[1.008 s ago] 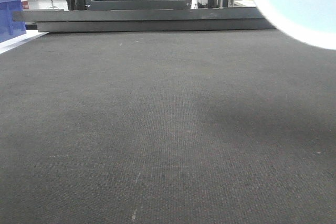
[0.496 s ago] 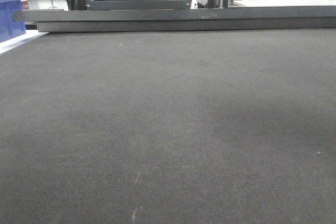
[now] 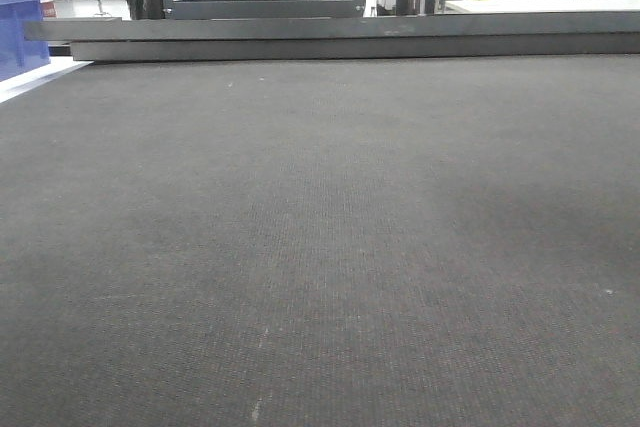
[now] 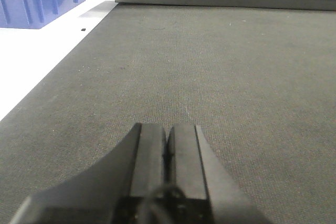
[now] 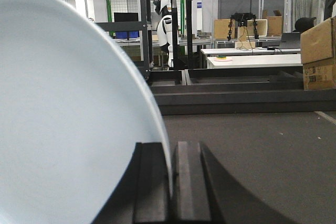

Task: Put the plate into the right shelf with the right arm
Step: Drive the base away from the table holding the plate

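Item: my right gripper (image 5: 172, 150), jaws closed thin on the plate (image 5: 68, 119) rim, upright above the counter (image 5: 252, 150); risk: edge-only pinch may let glossy plate swivel or slip.

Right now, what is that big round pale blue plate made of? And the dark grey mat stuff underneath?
The round pale blue plate looks like glazed ceramic or maybe hard plastic. It is smooth and plain, with a thin, stiff rim. I cannot tell which of the two. The dark grey mat looks like woven fabric or felt. It is matte, with a fine ribbed weave and small light specks.
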Robot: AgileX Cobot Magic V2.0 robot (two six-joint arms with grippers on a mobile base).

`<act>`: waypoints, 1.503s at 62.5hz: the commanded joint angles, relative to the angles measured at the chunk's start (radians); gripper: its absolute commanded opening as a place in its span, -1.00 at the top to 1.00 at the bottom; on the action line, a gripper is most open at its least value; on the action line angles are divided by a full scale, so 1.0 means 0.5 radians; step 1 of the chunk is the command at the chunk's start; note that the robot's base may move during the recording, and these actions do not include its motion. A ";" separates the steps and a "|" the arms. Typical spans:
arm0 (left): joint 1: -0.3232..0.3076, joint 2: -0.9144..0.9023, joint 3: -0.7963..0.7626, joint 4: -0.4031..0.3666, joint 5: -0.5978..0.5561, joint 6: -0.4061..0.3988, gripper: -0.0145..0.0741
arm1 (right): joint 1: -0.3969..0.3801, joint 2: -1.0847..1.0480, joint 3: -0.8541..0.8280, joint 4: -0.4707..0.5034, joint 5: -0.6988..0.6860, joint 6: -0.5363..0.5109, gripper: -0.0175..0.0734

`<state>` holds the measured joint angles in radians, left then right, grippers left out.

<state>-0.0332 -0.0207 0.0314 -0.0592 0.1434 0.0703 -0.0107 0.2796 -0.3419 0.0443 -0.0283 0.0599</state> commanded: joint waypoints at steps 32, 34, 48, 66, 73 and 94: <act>-0.012 -0.003 0.017 -0.008 -0.169 0.006 0.78 | -0.016 0.011 -0.063 0.005 -0.173 0.005 0.50; -0.012 -0.003 0.017 -0.008 -0.169 0.006 0.78 | -0.016 0.011 -0.063 0.005 -0.173 0.005 0.50; -0.012 -0.003 0.017 -0.008 -0.169 0.006 0.78 | -0.016 0.011 -0.063 0.005 -0.173 0.005 0.50; -0.012 -0.003 0.017 -0.008 -0.169 0.006 0.78 | -0.016 0.011 -0.063 0.005 -0.173 0.005 0.50; -0.012 -0.003 0.017 -0.008 -0.169 0.006 0.78 | -0.016 0.011 -0.063 0.005 -0.173 0.005 0.50; -0.012 -0.003 0.017 -0.008 -0.169 0.006 0.78 | -0.016 0.011 -0.063 0.005 -0.173 0.005 0.50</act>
<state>-0.0332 -0.0207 0.0314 -0.0592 0.1434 0.0703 -0.0107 0.2796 -0.3419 0.0448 -0.0262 0.0606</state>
